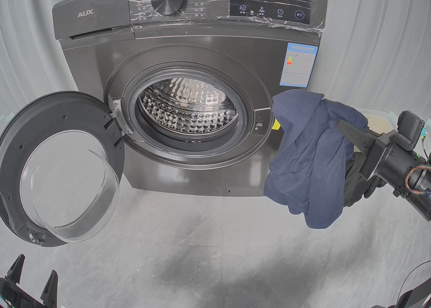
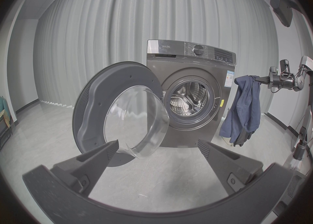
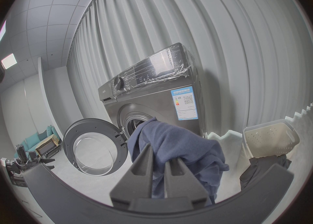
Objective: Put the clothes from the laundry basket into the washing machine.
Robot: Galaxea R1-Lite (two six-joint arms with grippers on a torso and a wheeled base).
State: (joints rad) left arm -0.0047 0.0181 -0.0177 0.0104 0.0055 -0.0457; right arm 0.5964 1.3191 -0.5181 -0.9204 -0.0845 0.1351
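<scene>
The right pincer (image 3: pixel 161 156) is pressed together on a fold of a navy blue cotton garment (image 1: pixel 310 156). It holds the garment in the air to the right of the grey front-loading washing machine (image 1: pixel 188 44), level with the round steel drum opening (image 1: pixel 188 107) but beside it, not in front of it. Most of the cloth hangs well below the grip in a long loose drape.

That drape is the main risk. If the arm swings straight across, the lower folds will likely drag on the rim of the opening or bunch against the machine's front panel, leaving part of the garment hanging out of the drum. The grip looks narrow, so a snag could also pull the cloth free onto the grey floor (image 1: pixel 215 255).

A black piece of cloth (image 1: pixel 354 183) hangs just behind the blue one. It is not caught in the same grip or tangled; it hangs over the rim of the laundry basket.

The cream perforated plastic laundry basket (image 3: pixel 270 138) stands on the floor beside the machine's right flank, near the arm's path.

The round glass-centred door (image 1: pixel 58 169) is swung fully open to the left, clear of that route. The left pincer (image 1: pixel 36 266) sits low with its fingers spread, holding nothing, well apart from the work.
</scene>
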